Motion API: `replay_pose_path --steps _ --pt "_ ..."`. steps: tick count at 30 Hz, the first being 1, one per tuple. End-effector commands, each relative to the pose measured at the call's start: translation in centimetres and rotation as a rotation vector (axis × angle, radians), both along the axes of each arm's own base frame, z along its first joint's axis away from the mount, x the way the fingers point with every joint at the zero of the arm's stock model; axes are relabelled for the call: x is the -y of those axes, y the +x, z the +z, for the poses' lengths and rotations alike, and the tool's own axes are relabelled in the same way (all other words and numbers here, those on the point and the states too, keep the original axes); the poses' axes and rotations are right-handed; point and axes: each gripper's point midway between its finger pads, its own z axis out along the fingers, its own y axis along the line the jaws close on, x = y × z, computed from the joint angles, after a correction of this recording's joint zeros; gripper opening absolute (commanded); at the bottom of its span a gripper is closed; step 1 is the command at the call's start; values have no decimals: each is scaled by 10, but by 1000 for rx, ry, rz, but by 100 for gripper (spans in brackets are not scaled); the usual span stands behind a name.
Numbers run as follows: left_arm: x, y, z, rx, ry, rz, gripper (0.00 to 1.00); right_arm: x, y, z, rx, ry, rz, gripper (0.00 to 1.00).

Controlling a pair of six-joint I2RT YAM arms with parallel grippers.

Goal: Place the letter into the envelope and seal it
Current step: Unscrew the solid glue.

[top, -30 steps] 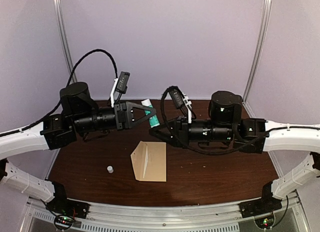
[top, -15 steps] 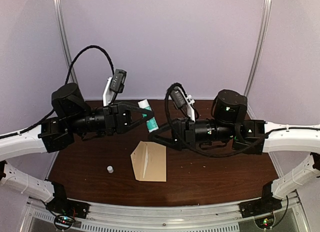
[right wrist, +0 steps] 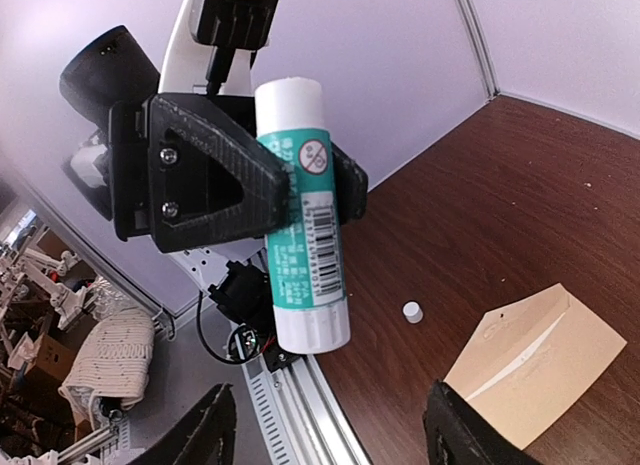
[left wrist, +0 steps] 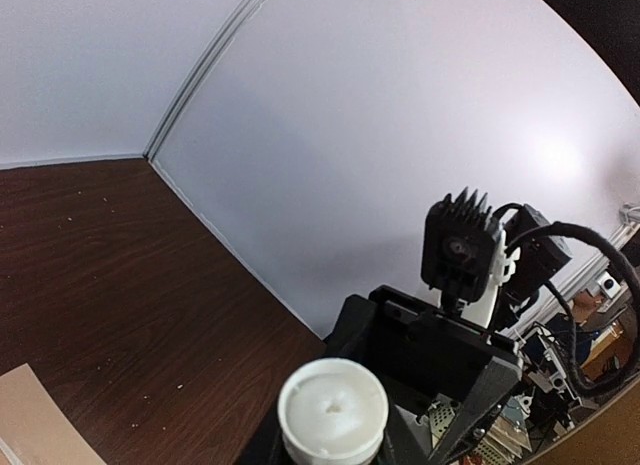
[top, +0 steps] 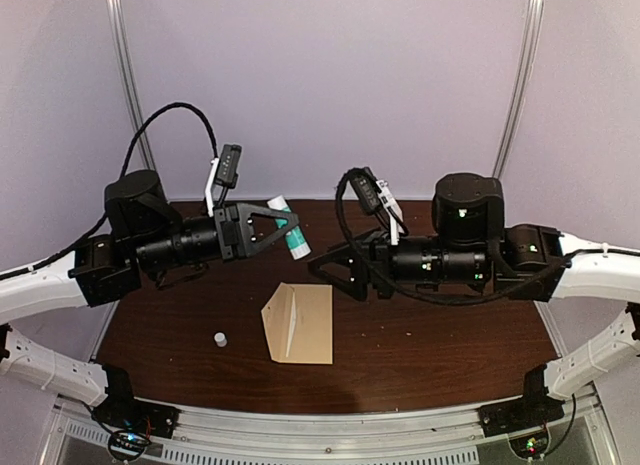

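the envelope [top: 300, 325] lies flat on the bench [top: 430, 350], about the middle of it and toward the near edge, with its pointed side turned toward my left arm. a narrow pale strip runs across its tan face; i cannot tell whether that is the letter's edge or the inside of the flap. nothing of mine touches the envelope, and both sets of fingers hang above the bench, behind it.

to the left of the envelope, apart from it, a small white cap [top: 219, 338] stands on the dark wood.

my left fingers [top: 281, 226] are clamped narrowly on a glue stick [top: 294, 239], which has a teal label and white ends. they hold it round its middle, off the bench and tilted, the lower end slanting down toward my right arm. my left wrist view looks straight along the stick at its round white end [left wrist: 332, 410].

my right fingers [top: 328, 267] face the stick from the other side, near it but not touching. they are spread wide with nothing between them. my right wrist view shows the two dark tips at the bottom edge and the stick in the gap beyond them.
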Motion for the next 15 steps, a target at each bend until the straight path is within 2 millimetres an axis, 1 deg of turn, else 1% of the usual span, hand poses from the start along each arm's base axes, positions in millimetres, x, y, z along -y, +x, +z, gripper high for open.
replay_pose_path --steps 1,3,5,8,11,13,15 --pt "-6 6 4 -33 -22 42 0 15 20 -1 62 -87 -159 59" --pt "-2 6 2 -39 -13 28 0 12 23 -2 77 -111 -185 55" --pt "2 6 1 -42 -3 18 0 5 21 -2 92 -130 -183 54" --pt "6 8 1 -39 11 15 0 -5 13 -3 107 -143 -158 55" --pt "10 10 -2 -43 20 11 0 -12 7 -6 113 -154 -144 59" --pt "13 9 -4 -45 22 0 0 -16 7 -11 116 -175 -151 59" --pt "14 9 -4 -47 20 -6 0 -18 9 -15 123 -201 -171 57"
